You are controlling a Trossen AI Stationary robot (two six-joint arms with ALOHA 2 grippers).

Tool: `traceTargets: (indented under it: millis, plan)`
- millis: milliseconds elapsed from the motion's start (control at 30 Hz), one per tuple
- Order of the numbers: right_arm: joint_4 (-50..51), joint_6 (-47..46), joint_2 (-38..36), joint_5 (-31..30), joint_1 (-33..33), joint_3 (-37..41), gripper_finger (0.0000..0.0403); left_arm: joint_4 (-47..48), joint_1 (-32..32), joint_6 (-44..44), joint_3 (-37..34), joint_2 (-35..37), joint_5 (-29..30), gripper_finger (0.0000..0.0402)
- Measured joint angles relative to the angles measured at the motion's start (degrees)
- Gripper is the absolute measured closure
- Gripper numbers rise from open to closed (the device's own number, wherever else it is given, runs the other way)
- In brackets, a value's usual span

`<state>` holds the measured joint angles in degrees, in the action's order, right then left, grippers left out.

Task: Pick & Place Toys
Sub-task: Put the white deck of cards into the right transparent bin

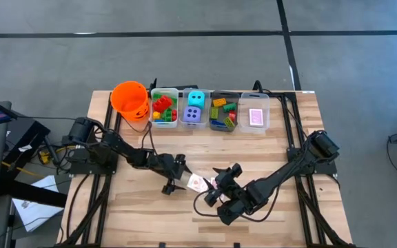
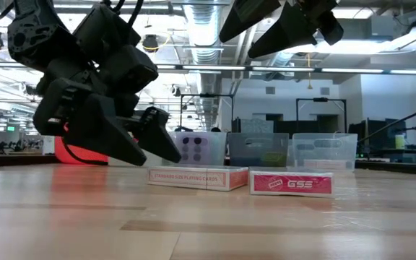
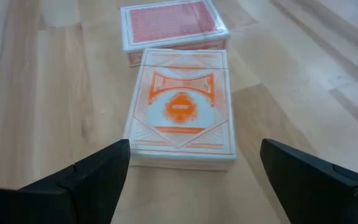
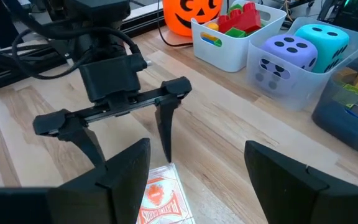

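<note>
Card decks: I see the orange-backed deck [image 3: 180,111] flat on the table [image 1: 136,213] near centre, with the pink-backed deck [image 3: 171,28] touching its far end. Left gripper [image 1: 176,178] sits at the orange deck's 9 o'clock, jaws wide and empty. Right gripper [image 1: 220,186] at the decks' 4 o'clock, jaws part-open, holding nothing.

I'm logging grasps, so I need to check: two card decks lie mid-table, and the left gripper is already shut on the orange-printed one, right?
Not quite. The left gripper is open, its fingers spread on either side of the orange-printed deck without gripping it, as the left wrist view shows. The rest holds: two decks lie mid-table, the other being the red-backed deck.
</note>
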<state>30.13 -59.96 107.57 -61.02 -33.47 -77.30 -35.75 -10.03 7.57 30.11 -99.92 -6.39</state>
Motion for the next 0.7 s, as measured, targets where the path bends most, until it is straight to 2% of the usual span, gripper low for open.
traceTargets:
  millis: [200, 500, 700]
  plan:
    - [-0.7, 0.0, 0.0, 0.2, 0.3, 0.0, 0.0148, -2.0, 1.9, 0.5, -1.7, 0.0, 0.2, 0.0045]
    - [-0.8, 0.0, 0.0, 0.6, 1.1, 0.0, 0.0148, -20.5, 2.8, -3.4, -11.0, 0.1, 0.1, 0.0043]
    - [-1.4, 0.0, 0.0, 1.2, 2.0, 0.0, 0.0148, -23.0, 2.8, -3.6, -12.6, 0.0, -1.6, 0.0045]
